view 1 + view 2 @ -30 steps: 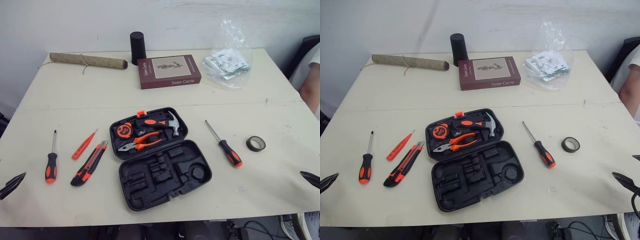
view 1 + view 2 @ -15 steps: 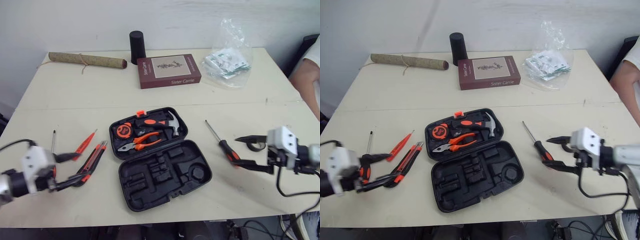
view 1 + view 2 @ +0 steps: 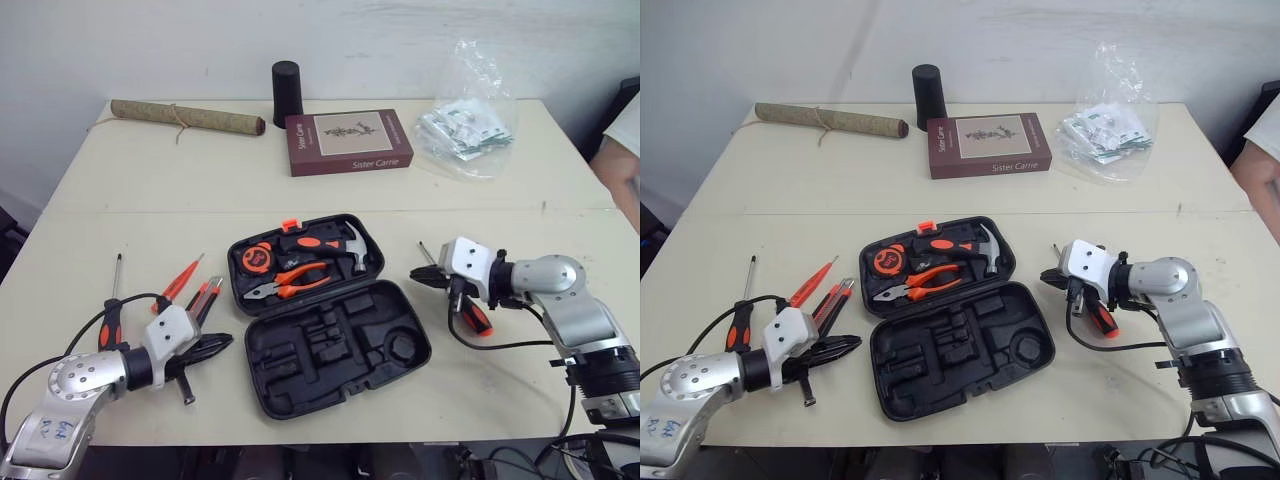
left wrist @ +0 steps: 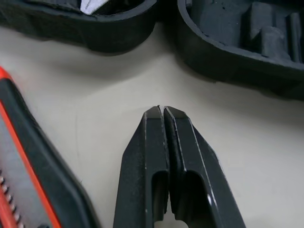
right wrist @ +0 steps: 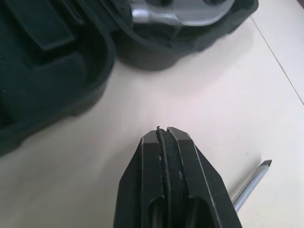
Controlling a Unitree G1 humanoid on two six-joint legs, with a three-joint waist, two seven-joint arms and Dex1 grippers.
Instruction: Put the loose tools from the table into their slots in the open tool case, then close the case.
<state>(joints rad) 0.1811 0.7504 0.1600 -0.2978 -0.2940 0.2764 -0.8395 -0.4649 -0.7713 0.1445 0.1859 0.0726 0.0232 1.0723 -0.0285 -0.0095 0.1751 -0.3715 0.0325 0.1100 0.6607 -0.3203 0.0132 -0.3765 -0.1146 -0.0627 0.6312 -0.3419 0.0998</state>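
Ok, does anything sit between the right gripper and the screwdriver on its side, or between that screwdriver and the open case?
Nothing visible does. The right gripper, shut, is right beside the shaft of the screwdriver, and only bare table lies between that tool and the tool case.

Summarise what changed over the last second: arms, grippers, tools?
Both arms swung in from the table's near corners toward the case. The left gripper, open half a second ago, is now shut on nothing beside the knife. The right gripper also closed empty, by the right screwdriver. Nothing was picked up. The tools and case lie where they were.
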